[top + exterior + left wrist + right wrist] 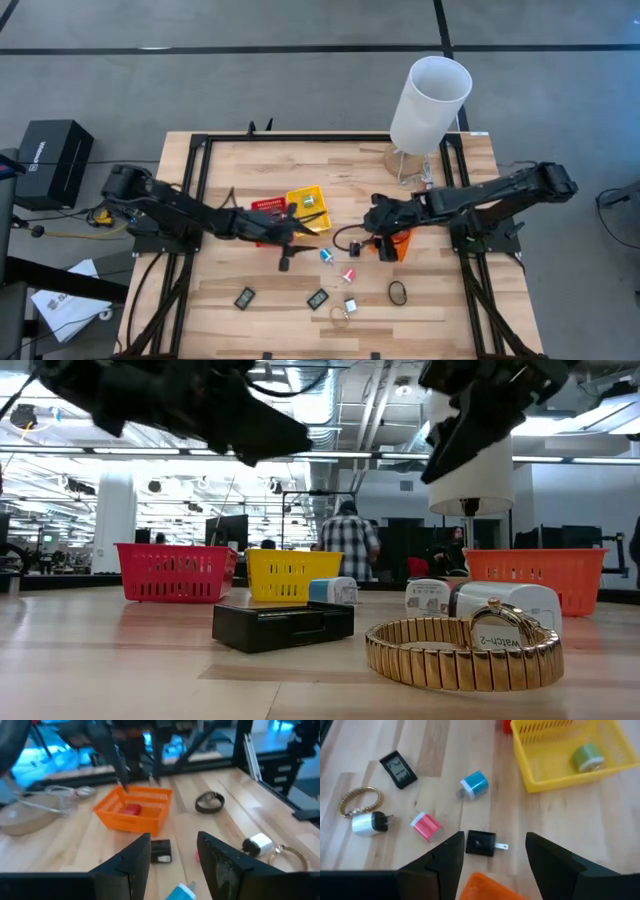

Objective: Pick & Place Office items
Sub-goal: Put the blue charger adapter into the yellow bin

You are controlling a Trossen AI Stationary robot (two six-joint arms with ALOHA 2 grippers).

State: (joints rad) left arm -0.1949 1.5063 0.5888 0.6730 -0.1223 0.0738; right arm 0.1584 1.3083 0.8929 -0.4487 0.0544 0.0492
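Small office items lie on the wooden table: a blue plug block (327, 256), a pink one (349, 274), a white one (351, 306), a gold watch band (338, 316), a black ring band (398, 292) and two small black displays (245, 297) (318, 298). A green roll (587, 757) sits in the yellow tray (308, 205). My left gripper (292, 240) (172, 855) hovers open above the table's middle. My right gripper (372, 228) (495, 850) hovers open above a black plug block (481, 842), beside the orange tray (396, 243).
A red tray (265, 207) stands left of the yellow one. The orange tray (132, 810) holds a red item (131, 810). A tall white cylinder (430, 105) stands on a base at the far right corner. A black cable loop (345, 240) hangs from the right gripper.
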